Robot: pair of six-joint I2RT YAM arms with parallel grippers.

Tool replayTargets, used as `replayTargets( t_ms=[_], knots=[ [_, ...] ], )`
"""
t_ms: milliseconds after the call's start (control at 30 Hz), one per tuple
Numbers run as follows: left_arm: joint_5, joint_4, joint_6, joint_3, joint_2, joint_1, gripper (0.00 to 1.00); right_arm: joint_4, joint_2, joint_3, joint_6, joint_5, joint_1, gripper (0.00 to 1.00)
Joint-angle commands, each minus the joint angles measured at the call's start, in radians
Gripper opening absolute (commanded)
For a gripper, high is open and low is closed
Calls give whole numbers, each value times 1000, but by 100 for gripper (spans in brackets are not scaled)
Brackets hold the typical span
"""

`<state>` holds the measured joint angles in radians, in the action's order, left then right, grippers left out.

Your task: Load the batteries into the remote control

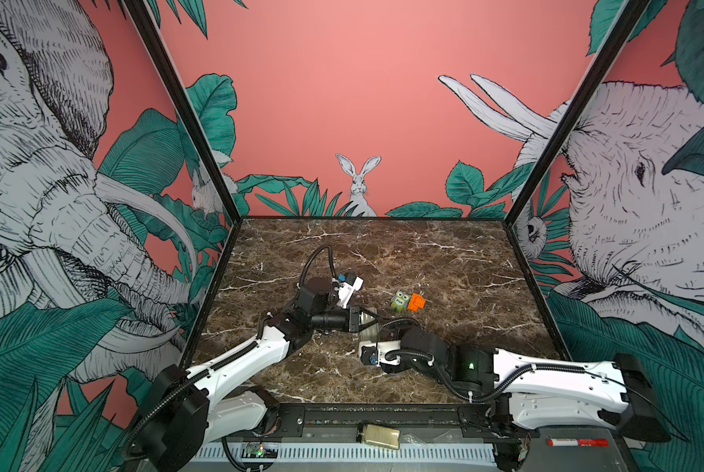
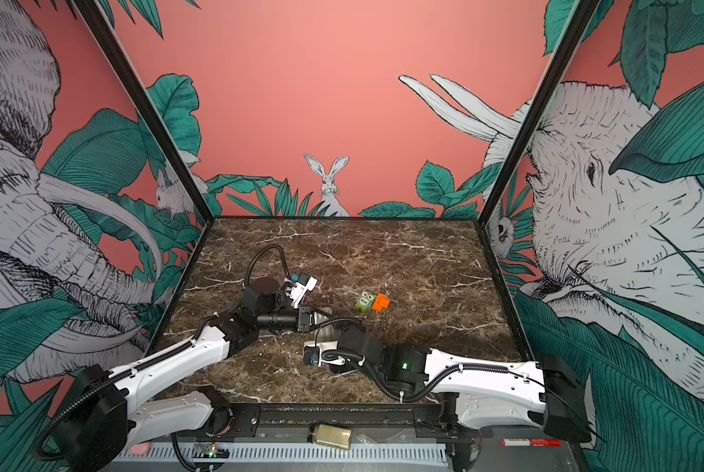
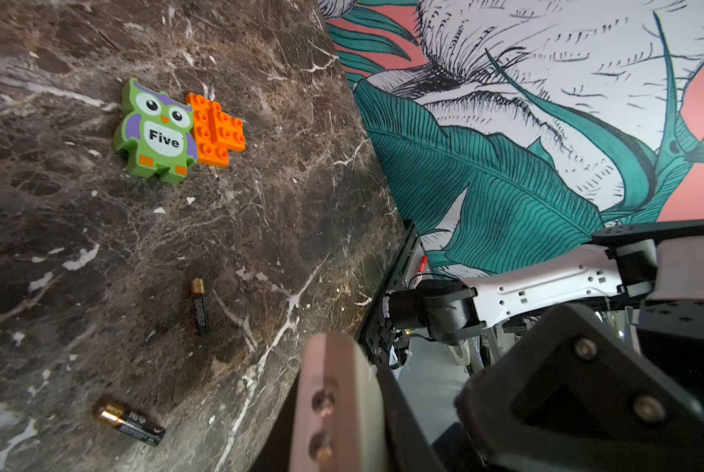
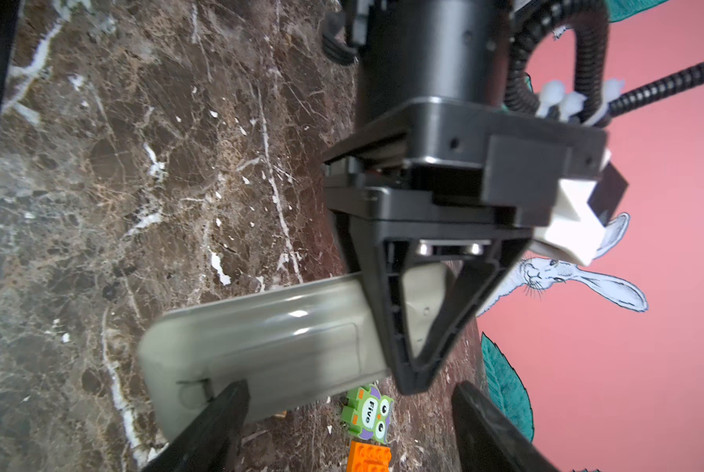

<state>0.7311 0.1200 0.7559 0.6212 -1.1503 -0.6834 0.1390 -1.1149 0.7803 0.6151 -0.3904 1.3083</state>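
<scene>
Remote control (image 4: 268, 347) partly hidden
One end behind fingers (image 4: 387, 327) of left gripper (image 4: 417, 378); orange brick (image 4: 368, 457) cut by frame edge.

Glossy pale plastic remote control (image 4: 260, 339), polished veined marble table (image 3: 76, 245), shiny foil-wrapped batteries (image 3: 128, 421)

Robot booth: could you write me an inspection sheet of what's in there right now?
Surface: dark marble table; no spills seen.
Job's things: remote control, pale back showing, gripped at one end; batteries both lie loose on the marble, apart.
Clutter: green owl piece touching orange brick.
Grippers: left gripper shut on the remote control; right gripper open by its free end.
Cables: black hoses run along both arms; no snag seen.
Surroundings: jungle mural walls; jar and red marker on the front ledge.
</scene>
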Motion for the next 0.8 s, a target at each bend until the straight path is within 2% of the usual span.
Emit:
replayTargets(
  t_ms=[0,133,433,767],
  knots=[
    [64,-6,6,17,3,-10,0,-31,16,13,12,-54,-5,77],
    [66,-5,4,18,1,-11,0,-27,30,11,13,-16,-4,78],
    [95,18,14,16,1,-11,0,44,78,4,-41,193,-4,81],
    [146,63,52,6,2,-11,0,44,101,-12,-37,258,-3,84]
  ],
)
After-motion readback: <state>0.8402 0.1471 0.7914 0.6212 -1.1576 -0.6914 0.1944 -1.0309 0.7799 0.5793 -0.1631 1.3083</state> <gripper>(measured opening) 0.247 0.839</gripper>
